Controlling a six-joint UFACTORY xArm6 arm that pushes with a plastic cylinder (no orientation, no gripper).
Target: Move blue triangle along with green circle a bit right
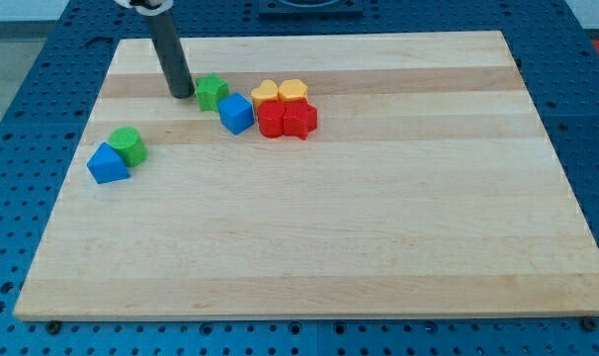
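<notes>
Blue triangle (107,164) touches green circle (128,144) at left, ready to slide together; my tip (182,95), holding nothing, moves slowly at upper left.

You get one view only: it looks down at an angle from the near edge of the bench (309,247), taking in the whole top, at middling range.

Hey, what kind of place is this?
Probably a robotics lab bench: a wooden board lies on a blue perforated table, with small coloured blocks like the blue triangle and my tip.
</notes>
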